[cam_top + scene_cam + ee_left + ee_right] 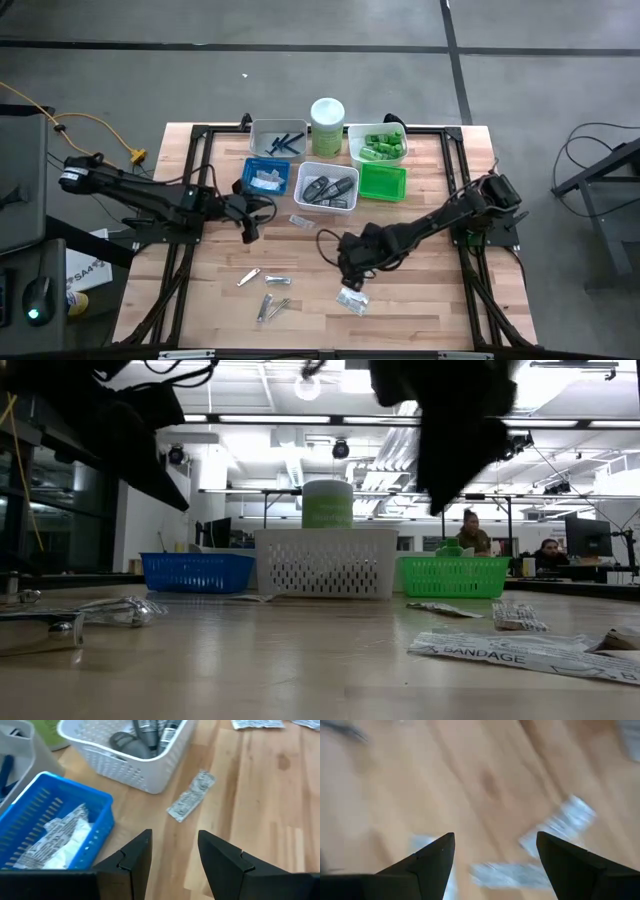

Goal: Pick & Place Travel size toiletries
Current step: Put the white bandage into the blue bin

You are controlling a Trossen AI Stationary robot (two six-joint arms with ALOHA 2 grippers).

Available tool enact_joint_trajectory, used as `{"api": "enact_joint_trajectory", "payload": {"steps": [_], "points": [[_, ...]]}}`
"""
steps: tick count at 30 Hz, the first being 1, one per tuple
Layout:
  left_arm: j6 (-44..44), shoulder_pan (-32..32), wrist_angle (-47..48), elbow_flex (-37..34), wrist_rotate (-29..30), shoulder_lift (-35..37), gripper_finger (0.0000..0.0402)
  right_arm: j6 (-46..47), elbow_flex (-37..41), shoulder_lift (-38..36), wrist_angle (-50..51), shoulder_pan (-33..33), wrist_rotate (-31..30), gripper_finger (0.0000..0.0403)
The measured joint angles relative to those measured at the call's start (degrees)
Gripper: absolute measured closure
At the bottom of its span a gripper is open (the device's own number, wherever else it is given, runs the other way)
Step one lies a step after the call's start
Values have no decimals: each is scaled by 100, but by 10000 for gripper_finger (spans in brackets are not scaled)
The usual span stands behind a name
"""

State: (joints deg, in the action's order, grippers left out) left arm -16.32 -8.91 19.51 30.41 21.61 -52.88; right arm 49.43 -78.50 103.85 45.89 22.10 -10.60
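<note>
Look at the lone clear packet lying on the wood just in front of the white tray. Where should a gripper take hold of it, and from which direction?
The clear packet lies flat on the table, clear of the white tray, so probably come straight down from above. Pinch across its narrow width near the middle, fingers astride the long edges. The left gripper, open and empty, is nearest.

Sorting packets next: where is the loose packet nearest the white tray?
In the high view the packet lies flat on the table just in front of the white tray, between the left gripper and the right gripper.
</note>
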Motion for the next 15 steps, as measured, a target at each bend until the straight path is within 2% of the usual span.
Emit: {"api": "enact_joint_trajectory", "payload": {"steps": [3, 5, 11, 15], "points": [[-9, -170, 1, 0, 0, 0, 242, -363, 54, 0, 621, 112, -416, 128], [-98, -294, 3, 0, 2, 0, 242, -584, 244, 0, 478, 122, -609, 128], [-468, -821, 31, -26, 86, -24, 242, -1733, 998, 5, -497, -131, -340, 128], [-661, -1207, 40, -26, 390, -24, 242, -2465, 1125, 9, -495, -500, 13, 128]]}}
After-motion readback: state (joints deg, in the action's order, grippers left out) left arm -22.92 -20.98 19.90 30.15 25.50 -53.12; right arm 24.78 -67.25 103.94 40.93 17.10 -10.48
